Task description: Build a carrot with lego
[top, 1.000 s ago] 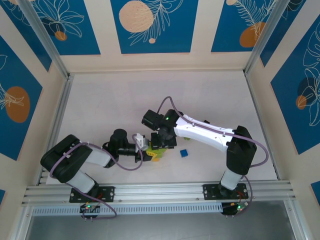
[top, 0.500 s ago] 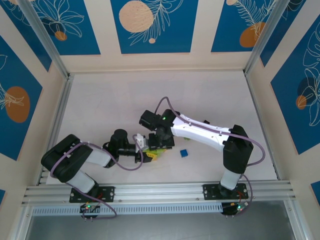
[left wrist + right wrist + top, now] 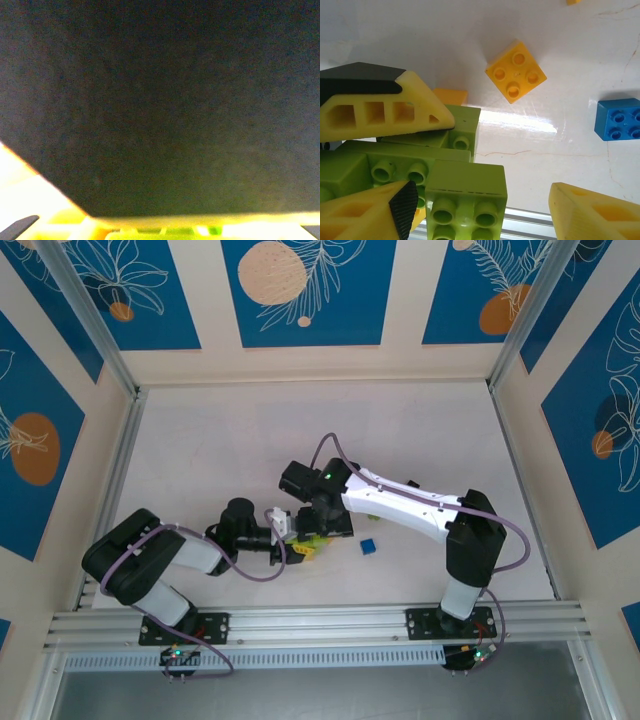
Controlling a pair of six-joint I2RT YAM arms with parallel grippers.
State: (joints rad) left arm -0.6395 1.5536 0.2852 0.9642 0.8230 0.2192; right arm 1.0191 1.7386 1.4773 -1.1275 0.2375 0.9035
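Most of the lego is in a lime cluster [image 3: 395,167] of studded bricks, held by the left gripper above a white worktop near the worktop's front rail [image 3: 535,221]. A single lime brick [image 3: 465,197] stands at the cluster's right edge, studs toward the camera. A yellow brick [image 3: 516,71] lies beyond the cluster, away from the rail and apart from it. A small orange piece [image 3: 450,96] is tucked just behind the cluster. A blue brick [image 3: 619,119] lies well to the cluster's right.

The right gripper [image 3: 484,186] hangs over the cluster with its fingers apart. The lime brick is just beside one finger and clear of the other, so nothing is clamped. The left gripper [image 3: 287,536] holds the cluster from its left, and one yellow finger [image 3: 395,107] lies against the cluster's top bricks. This gripper is part open, though the left wrist view is a dark blur.

Around the worktop stand cream walls with blue leaf-print panels [image 3: 300,290] and aluminium posts [image 3: 85,315].
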